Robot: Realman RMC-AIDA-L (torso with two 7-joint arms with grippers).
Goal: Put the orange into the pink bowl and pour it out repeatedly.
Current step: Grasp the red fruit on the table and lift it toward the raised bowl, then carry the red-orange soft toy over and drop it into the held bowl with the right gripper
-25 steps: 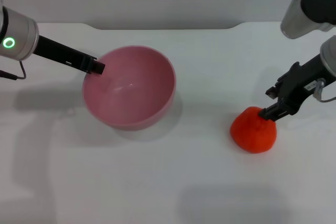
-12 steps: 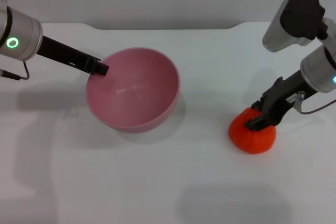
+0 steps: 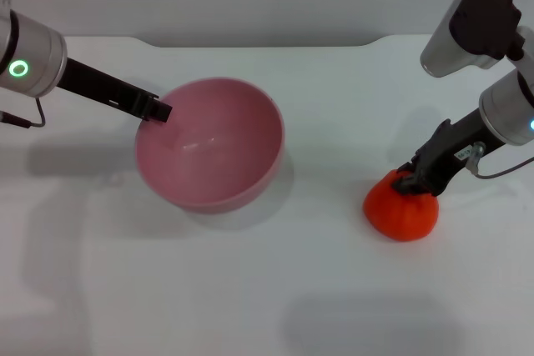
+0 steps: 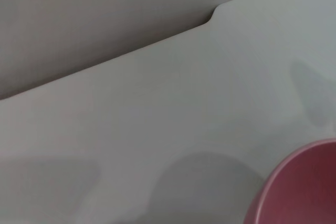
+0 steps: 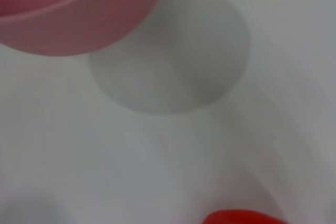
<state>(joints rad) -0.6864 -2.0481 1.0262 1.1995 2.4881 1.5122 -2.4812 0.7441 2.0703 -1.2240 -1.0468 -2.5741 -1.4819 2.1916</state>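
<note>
The pink bowl [image 3: 219, 149] is held up left of centre above the white table, tilted a little, with nothing in it. My left gripper [image 3: 155, 109] is shut on its left rim. The bowl's edge also shows in the left wrist view [image 4: 307, 187] and in the right wrist view [image 5: 73, 9]. The orange [image 3: 402, 208] rests on the table at the right. My right gripper [image 3: 414, 183] is down on its knobbed top, and its fingers close on the knob. A sliver of the orange shows in the right wrist view [image 5: 242, 217].
The white table [image 3: 275, 289] ends at a far edge with a step [image 3: 375, 40] near the back. Bare surface lies between the bowl and the orange.
My right gripper has come down from the orange's right side onto its top, and the orange has shifted slightly left. The bowl has moved a little to the right with my left gripper.
</note>
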